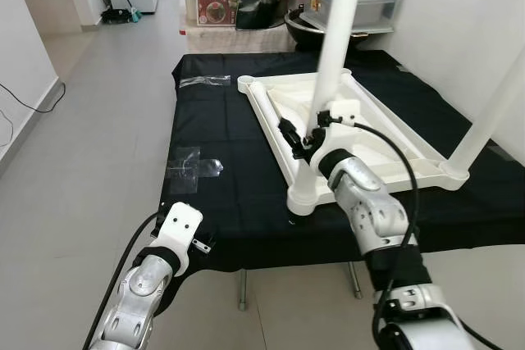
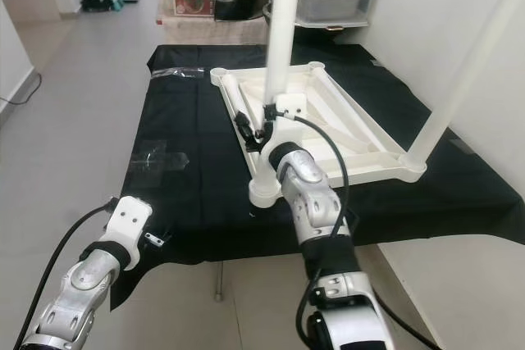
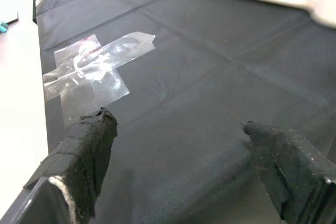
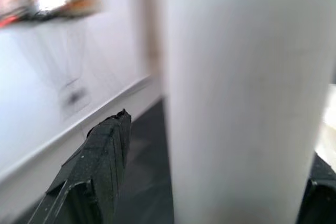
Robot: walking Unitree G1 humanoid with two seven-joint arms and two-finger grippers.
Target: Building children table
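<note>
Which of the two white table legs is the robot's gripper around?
The near white leg, between the right gripper's fingers; the other leg stands alone at the tabletop's near right corner.

The upper end of the white table leg [image 1: 336,34] is running out past the top edge of the head views. A second leg [image 1: 492,112] is exiting at the right edge. The right arm is covering part of the inverted tabletop [image 1: 361,133]. In the right wrist view, the background is blurring, and the far finger [image 4: 320,192] is showing only partly behind the leg.
</note>
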